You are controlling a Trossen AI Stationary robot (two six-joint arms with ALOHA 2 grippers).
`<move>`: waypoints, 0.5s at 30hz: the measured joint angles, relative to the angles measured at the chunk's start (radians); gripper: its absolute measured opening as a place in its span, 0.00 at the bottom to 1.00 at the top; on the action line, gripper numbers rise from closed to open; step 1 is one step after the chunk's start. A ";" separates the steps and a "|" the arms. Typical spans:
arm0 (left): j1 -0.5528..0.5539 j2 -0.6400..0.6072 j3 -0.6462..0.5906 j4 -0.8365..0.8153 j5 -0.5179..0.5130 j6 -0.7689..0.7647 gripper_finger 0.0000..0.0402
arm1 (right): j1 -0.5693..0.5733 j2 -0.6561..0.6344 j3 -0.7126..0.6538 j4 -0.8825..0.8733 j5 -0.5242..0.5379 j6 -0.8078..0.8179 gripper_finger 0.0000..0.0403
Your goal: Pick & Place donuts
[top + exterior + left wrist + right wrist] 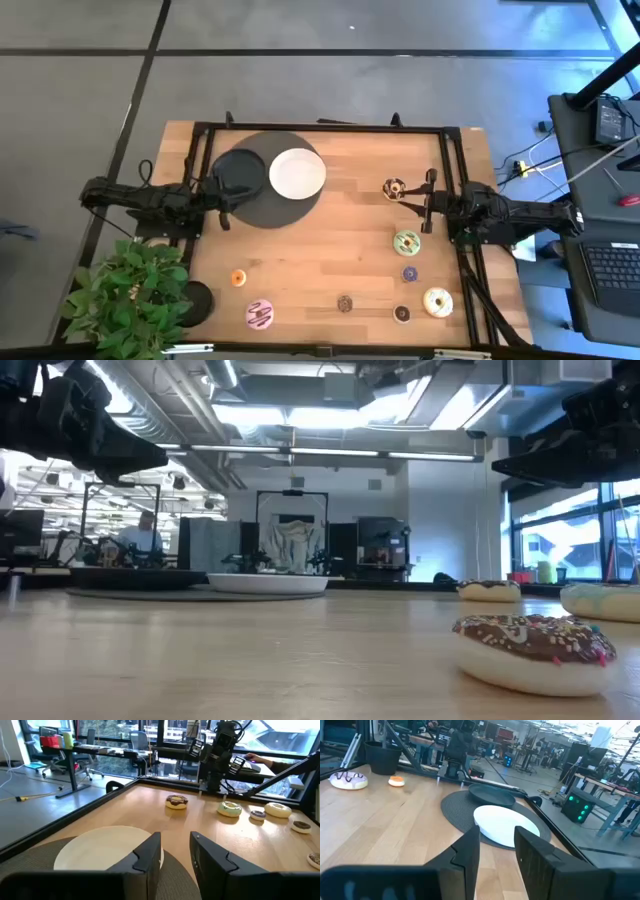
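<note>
High view: chocolate donut [394,187] lies just beside the right gripper [428,201], well apart from the white plate [297,173].
Right gripper's fingers stand narrowly parted, empty; left gripper [222,195], likewise parted, waits beside the plate, farther from every donut.

Both arms are dark, jointed and boxy, the left hand [175,855] and right hand [497,851] each ending in two flat black fingers.

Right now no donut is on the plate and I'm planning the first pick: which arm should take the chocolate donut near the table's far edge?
The right. Its gripper, jaws open, sits just beside the chocolate donut; the left gripper waits by the white plate.
</note>
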 joint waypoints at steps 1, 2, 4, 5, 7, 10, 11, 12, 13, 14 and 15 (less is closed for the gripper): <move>0.000 0.000 0.000 0.000 0.000 0.000 0.24 | 0.000 0.000 0.000 0.000 0.000 0.000 0.31; 0.000 0.000 0.000 0.000 0.000 0.000 0.24 | 0.000 0.000 0.000 0.000 0.000 0.000 0.31; 0.000 0.000 0.000 0.000 0.000 0.000 0.25 | 0.000 0.000 0.000 0.000 0.000 0.000 0.31; 0.000 0.000 0.000 0.000 0.000 0.000 0.25 | 0.000 0.000 0.000 0.000 0.000 0.000 0.31; 0.000 0.000 0.000 0.000 0.000 0.000 0.25 | 0.000 0.000 0.000 0.000 0.000 0.000 0.31; 0.000 0.000 0.000 0.000 0.000 0.000 0.25 | 0.000 0.000 0.000 0.000 0.000 0.000 0.31; 0.000 0.000 0.000 0.000 0.000 0.000 0.25 | 0.000 0.000 0.000 0.000 0.000 0.000 0.31; 0.000 0.000 0.000 0.000 0.000 0.000 0.25 | 0.000 0.000 0.000 0.000 0.000 0.000 0.31; 0.000 0.000 0.000 0.000 0.000 0.000 0.25 | 0.000 0.000 0.000 0.000 0.000 0.000 0.31; 0.000 0.000 0.000 0.000 0.000 0.000 0.25 | 0.000 0.000 0.000 0.000 0.000 0.000 0.31; 0.000 0.000 0.000 0.000 0.000 0.000 0.25 | 0.000 0.000 0.000 0.000 0.000 0.000 0.31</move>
